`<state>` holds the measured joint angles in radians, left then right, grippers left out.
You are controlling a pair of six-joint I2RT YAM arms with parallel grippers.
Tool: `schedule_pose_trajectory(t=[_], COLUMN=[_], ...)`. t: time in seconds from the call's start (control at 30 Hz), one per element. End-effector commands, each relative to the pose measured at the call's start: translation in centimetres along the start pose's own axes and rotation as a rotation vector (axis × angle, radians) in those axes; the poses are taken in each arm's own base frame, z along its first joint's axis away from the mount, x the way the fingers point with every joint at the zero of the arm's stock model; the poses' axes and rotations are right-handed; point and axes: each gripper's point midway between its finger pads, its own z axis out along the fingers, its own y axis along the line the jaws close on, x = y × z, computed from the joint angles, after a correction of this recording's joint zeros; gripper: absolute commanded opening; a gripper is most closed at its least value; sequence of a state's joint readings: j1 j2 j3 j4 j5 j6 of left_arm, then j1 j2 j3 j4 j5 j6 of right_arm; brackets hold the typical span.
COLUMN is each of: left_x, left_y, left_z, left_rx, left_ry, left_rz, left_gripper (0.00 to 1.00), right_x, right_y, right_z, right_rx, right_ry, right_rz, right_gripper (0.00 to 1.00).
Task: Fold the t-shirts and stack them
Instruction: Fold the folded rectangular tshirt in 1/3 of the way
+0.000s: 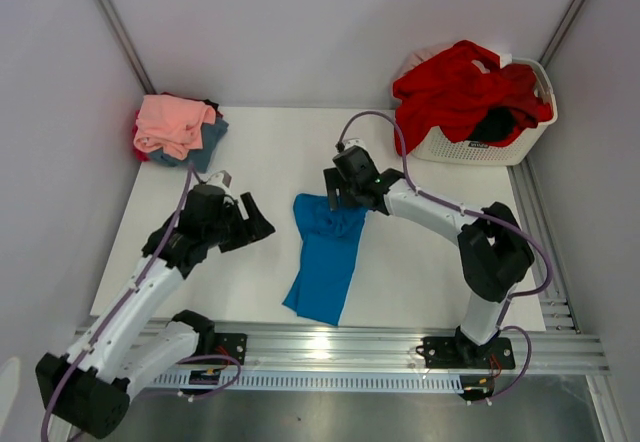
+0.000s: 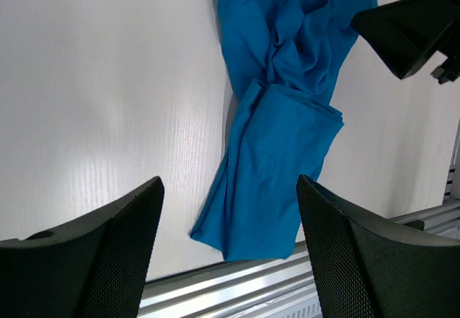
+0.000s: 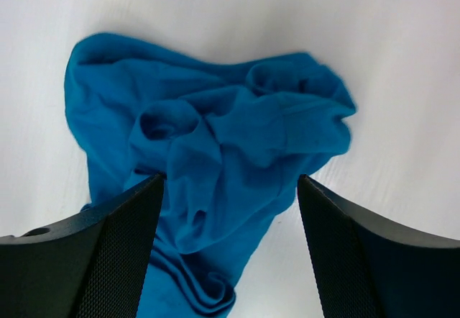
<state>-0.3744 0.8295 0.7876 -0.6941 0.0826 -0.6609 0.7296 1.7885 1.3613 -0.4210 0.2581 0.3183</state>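
Note:
A bright blue t-shirt (image 1: 325, 257) lies crumpled and long on the white table, its bunched upper end under my right gripper (image 1: 336, 195). The right wrist view shows that gripper (image 3: 230, 181) open just above the wrinkled blue cloth (image 3: 215, 138), with nothing between its fingers. My left gripper (image 1: 258, 222) hovers open to the left of the shirt. In the left wrist view the gripper (image 2: 228, 183) is empty and faces the blue shirt (image 2: 280, 152). Folded t-shirts are stacked at the back left, a salmon pink one (image 1: 172, 122) on top of a slate blue one (image 1: 207, 138).
A white slatted basket (image 1: 470, 148) at the back right holds a red t-shirt (image 1: 460, 87) and a black one (image 1: 493, 124). A metal rail (image 1: 350, 347) runs along the near table edge. Grey walls close in the left, right and back.

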Motion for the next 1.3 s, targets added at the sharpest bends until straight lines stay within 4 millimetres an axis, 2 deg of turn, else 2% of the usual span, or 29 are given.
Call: schedule_pose_trajectory(t=[0.0,0.03,0.13,0.17,0.2,0.23,0.27,0.3,0.47,0.6,0.63,0.83,0.93,1.13,1.27], left_x=[0.0,-0.1,-0.6,-0.5,-0.3,-1.1,-0.9,-1.3,-1.5,-3.2,-3.7,-3.7,-3.9,-3.0,-2.5], left_y=[-1.3,-2.3,-3.3,-3.3,-3.2,-3.8,-3.7,-4.1,-3.9,-4.0,-4.2,-3.0,-2.8,-2.1,-2.1], left_z=[2.2,3.5,5.6,7.3,8.2,8.9,10.6,11.3,15.5,18.6,18.8,21.4,21.7,22.3,22.5], left_rx=[0.046,0.083,0.098,0.070,0.051,0.047,0.020,0.023,-0.029,-0.080,-0.089,-0.172,-0.190,-0.224,-0.211], left_ry=[0.035,0.055,0.091,0.139,0.170,0.180,0.226,0.236,0.311,0.331,0.340,0.419,0.434,0.497,0.518], left_rz=[-0.092,-0.124,-0.178,-0.190,-0.199,-0.200,-0.204,-0.200,-0.193,-0.137,-0.131,-0.104,-0.101,-0.089,-0.087], left_gripper=[0.78,0.78,0.78,0.77,0.76,0.75,0.75,0.74,0.72,0.72,0.72,0.70,0.70,0.53,0.34], right_x=[-0.9,-0.9,0.4,0.8,1.4,1.7,2.0,2.2,3.4,4.2,4.6,5.7,5.9,5.3,5.5], right_y=[3.0,2.9,2.7,2.7,2.3,2.2,2.1,2.1,0.7,-0.2,-0.3,-1.1,-1.5,-2.1,-2.5], right_z=[-1.2,-1.2,-1.4,-1.5,-1.7,-1.9,-2.2,-2.5,-4.5,-6.2,-6.5,-9.2,-10.3,-11.6,-11.1], right_rx=[-0.139,-0.142,-0.149,-0.149,-0.144,-0.148,-0.150,-0.158,-0.162,-0.162,-0.163,-0.180,-0.181,-0.175,-0.152], right_ry=[-0.047,-0.049,-0.021,-0.012,-0.001,0.003,0.003,0.001,-0.019,-0.017,-0.010,-0.011,-0.016,-0.050,-0.050], right_rz=[0.095,0.111,0.130,0.147,0.155,0.163,0.178,0.184,0.218,0.245,0.257,0.290,0.293,0.299,0.288], right_gripper=[0.79,0.79,0.79,0.79,0.79,0.79,0.79,0.79,0.79,0.80,0.80,0.80,0.80,0.81,0.81])
